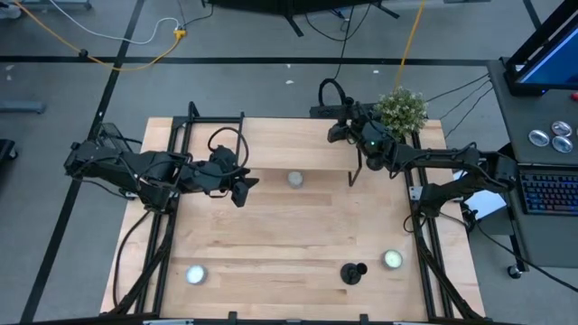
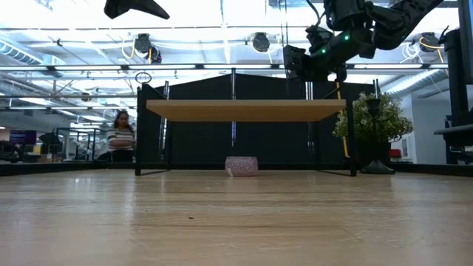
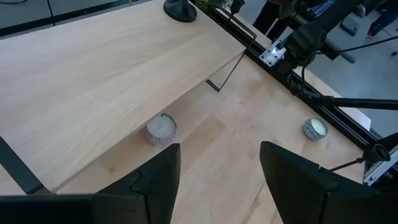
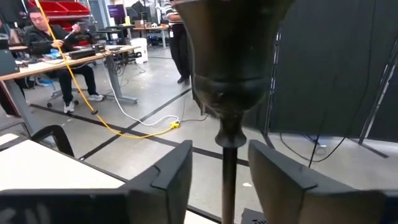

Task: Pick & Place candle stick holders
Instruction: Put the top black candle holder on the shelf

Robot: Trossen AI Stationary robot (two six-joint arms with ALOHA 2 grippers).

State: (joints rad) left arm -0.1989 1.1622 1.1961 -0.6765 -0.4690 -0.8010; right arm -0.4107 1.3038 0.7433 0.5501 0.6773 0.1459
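Placement under way at the shelf's (image 1: pixel 298 144) far right corner; right gripper (image 4: pixel 221 177) stands with fingers parted around a candle stick holder's (image 4: pixel 227 56) stem, apparently letting go; next move calls for a clean retreat; left gripper (image 3: pixel 217 180) hovers open, empty; another holder (image 1: pixel 352 272) waits on the table (image 1: pixel 271 244); no containers visible.

In the right wrist view the candle holder (image 4: pixel 231 74) fills the centre, its rim cut off at the top edge and its base hidden below between the dark fingers (image 4: pixel 168 180).
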